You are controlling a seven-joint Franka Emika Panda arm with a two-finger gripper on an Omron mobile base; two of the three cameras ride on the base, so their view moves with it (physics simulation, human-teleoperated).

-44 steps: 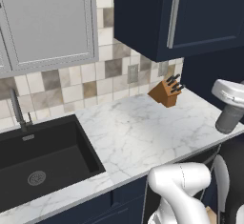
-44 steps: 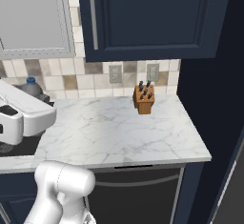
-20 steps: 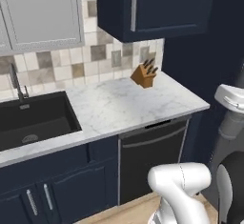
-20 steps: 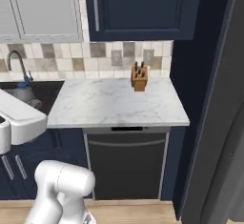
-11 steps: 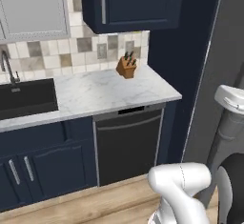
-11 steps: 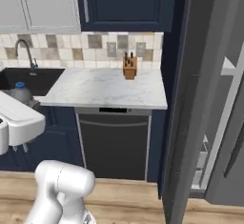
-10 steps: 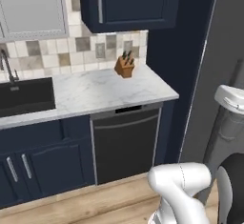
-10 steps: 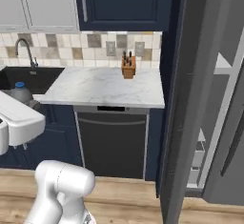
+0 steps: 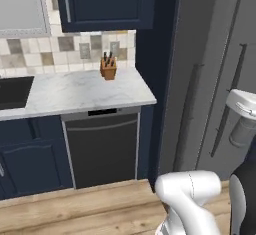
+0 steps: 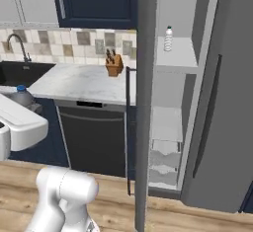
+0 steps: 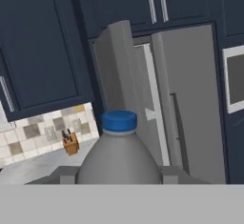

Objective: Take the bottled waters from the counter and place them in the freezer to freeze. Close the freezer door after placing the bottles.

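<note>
At the far left of the right base view, the bottle (image 10: 21, 96) rides low beside the white arm, its blue cap just showing; in the hand view the same bottle (image 11: 118, 154) sits bottom centre with the jaws clamped on it, and the fingertips themselves are visible on either side of its base. The counter (image 10: 81, 81) with the knife block (image 10: 114, 64) lies left of centre, and I see no other bottle on the visible part of it; its left end is cut off past the sink (image 10: 22, 72). At centre the freezer door (image 10: 143, 102) stands edge-on toward the robot, and that is the main risk I see: swinging the arm right could knock the bottle or an elbow on that edge, or push the door partly shut. Right of it the freezer (image 10: 173, 107) is open, with a second bottle (image 10: 169, 39) standing at the back left of the upper shelf; a careless placement could topple it. The lower shelves are hard to read. A loose hold on the ribbed plastic could also slip.
</note>
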